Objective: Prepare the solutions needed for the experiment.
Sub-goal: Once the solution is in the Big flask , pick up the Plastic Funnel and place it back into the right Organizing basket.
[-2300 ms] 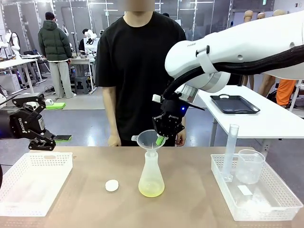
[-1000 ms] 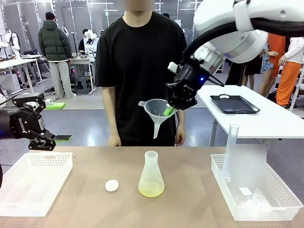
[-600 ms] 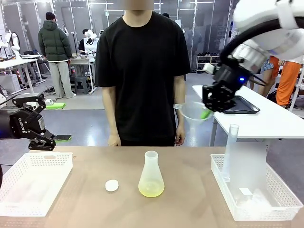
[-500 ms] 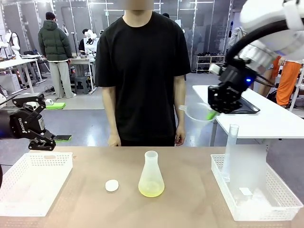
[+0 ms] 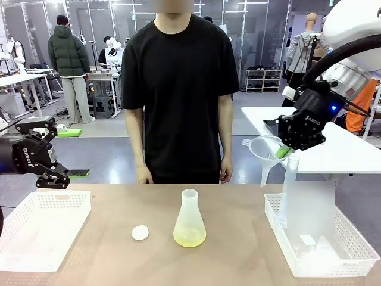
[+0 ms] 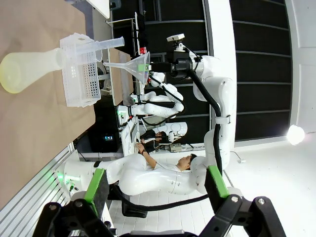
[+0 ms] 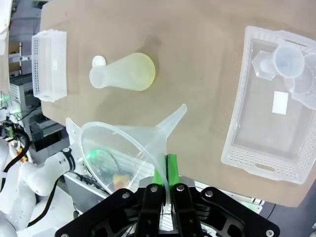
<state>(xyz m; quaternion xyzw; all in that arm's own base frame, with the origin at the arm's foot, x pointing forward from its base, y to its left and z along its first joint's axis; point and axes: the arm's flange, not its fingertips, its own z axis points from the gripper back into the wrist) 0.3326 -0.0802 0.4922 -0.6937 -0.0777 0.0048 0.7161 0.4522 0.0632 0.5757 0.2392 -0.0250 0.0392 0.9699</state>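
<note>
Solution, pale yellow-green, sits in the bottom of the Erlenmeyer flask, now well off to the left of my right pincer and below it, its neck bare. A second ago the funnel hung right above that neck; now I have swung it out to the right. It rides high, spout down, just beside the top of the graduated cylinder that stands in the right-hand basket. My right pincer is clamped on the funnel's rim, and my wrist view confirms it: both green pads tight together with the thin wall between them. That basket lies below the pincer, a beaker in its far corner. So the pouring looks done, I judge, and the funnel is headed back to the basket. A white cap lies on the table just left of the flask, likely next for closing it. My left pincer hangs wide open, holding nothing, above the far edge of the left basket.
</note>
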